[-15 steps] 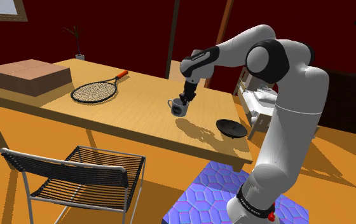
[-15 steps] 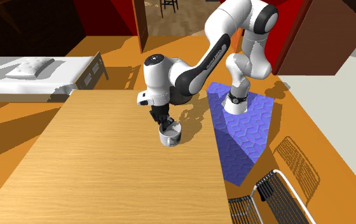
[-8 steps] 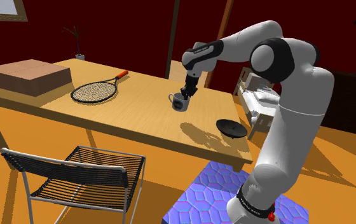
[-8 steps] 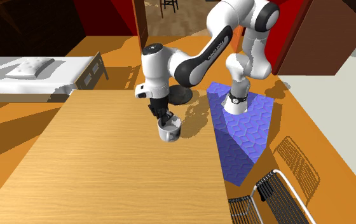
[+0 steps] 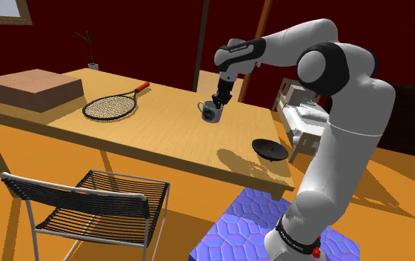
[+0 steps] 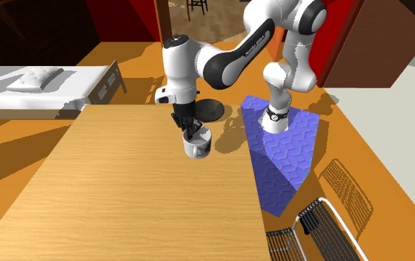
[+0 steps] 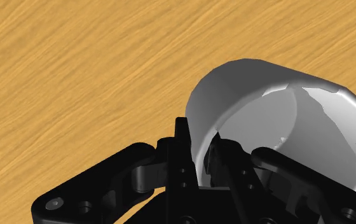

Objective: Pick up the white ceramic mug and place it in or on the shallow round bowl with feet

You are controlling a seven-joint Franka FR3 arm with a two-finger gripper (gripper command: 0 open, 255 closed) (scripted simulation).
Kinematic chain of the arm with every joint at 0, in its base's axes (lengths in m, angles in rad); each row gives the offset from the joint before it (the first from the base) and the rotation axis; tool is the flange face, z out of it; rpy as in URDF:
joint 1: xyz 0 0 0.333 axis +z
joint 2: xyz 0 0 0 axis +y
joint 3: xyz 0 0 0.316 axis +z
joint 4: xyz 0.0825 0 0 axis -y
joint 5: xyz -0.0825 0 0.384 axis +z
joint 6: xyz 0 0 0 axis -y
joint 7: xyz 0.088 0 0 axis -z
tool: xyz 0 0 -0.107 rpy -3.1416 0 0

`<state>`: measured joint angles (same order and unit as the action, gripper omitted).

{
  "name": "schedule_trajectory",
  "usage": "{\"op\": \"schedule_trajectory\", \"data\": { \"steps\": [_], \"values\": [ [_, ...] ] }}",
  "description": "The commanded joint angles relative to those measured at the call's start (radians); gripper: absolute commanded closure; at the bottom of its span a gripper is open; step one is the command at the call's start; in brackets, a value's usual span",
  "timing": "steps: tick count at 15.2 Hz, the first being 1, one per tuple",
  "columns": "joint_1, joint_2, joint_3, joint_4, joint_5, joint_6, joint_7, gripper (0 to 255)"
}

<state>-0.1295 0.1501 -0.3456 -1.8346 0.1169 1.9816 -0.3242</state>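
Wooden table [image 5: 154, 130] lying beneath lifted white mug [image 5: 210, 113]; gripper [image 5: 218, 102] clamping mug's rim wall, one finger inside, holding it clear of surface for carrying toward dark footed bowl [image 5: 270, 149], sitting near table's stand-side corner.

No text, labels, brands or numbers legible, none on any surface except the robot arm

Arm [image 5: 347, 141] climbs from about 5 o'clock in the shoulder view, elbow way up high, forearm stretching toward 9. Wrist is bent so the gripper [image 5: 218, 102] points down at 6, fingers [image 7: 182, 151] pinching the mug [image 5: 210, 113] wall, one inside, one outside.
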Motion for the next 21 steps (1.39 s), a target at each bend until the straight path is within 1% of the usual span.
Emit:
{"op": "schedule_trajectory", "data": {
  "steps": [1,6,11,16,21],
  "values": [
    [-0.005,-0.033,-0.007,-0.027,-0.011,-0.005,-0.009,255],
    [-0.039,-0.168,-0.045,-0.179,-0.062,0.018,-0.064,255],
    [-0.085,-0.29,-0.087,-0.3,-0.119,0.024,-0.124,255],
    [-0.14,-0.399,-0.134,-0.391,-0.18,0.014,-0.192,255],
    [-0.201,-0.49,-0.188,-0.452,-0.242,-0.006,-0.27,255]
  ]
}}
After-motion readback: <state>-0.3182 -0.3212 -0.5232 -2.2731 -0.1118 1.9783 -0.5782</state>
